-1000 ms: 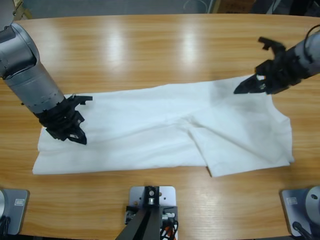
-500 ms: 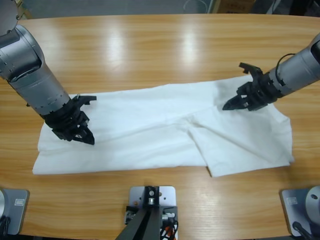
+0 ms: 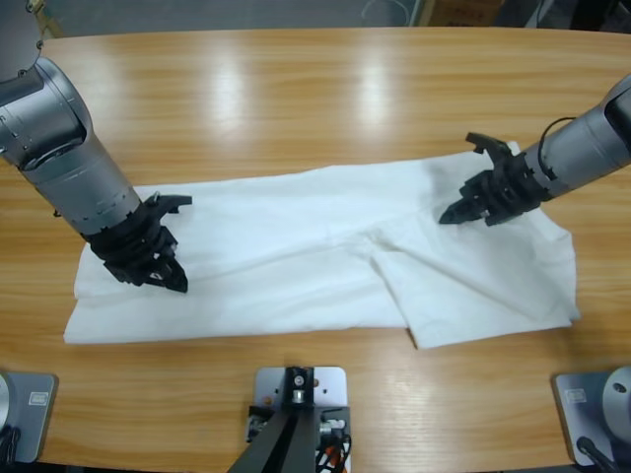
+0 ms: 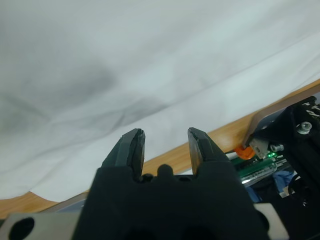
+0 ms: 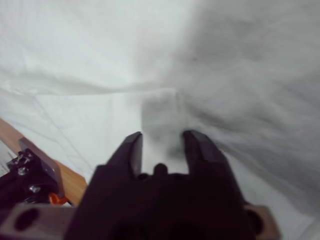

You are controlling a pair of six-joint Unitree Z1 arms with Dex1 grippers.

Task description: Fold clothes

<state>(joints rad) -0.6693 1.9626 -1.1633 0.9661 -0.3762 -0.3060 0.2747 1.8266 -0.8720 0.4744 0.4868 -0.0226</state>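
Your main risk here is a shallow or doubled pinch; the T-shirt (image 3: 325, 251) is thin and lies in overlapping layers, so a jaw coming down on a fold may catch only the top sheet, or drag the cloth sideways across the wooden table (image 3: 296, 108) and bunch it instead of lifting it; watch too for the two arms pulling unevenly, which would skew the fold.

The white T-shirt lies spread lengthwise across the middle of the table, nearer its front edge, already partly folded; a flap overlaps at the right half with a diagonal crease running toward the front edge; I see no lettering on the cloth.

Your left gripper (image 3: 158, 266) sits over the shirt's left end, just inside its front-left corner, pointing down at the fabric; in the left wrist view the left gripper (image 4: 165, 142) has its jaws parted with nothing between them, white cloth filling the view beyond and the table's edge showing below it.

Your right gripper (image 3: 463, 212) is over the shirt's upper right part, near the back edge, tips close to or touching the cloth; in the right wrist view the right gripper (image 5: 161, 145) is likewise released, jaws apart, aimed at a soft ridge in the fabric; it holds nothing.
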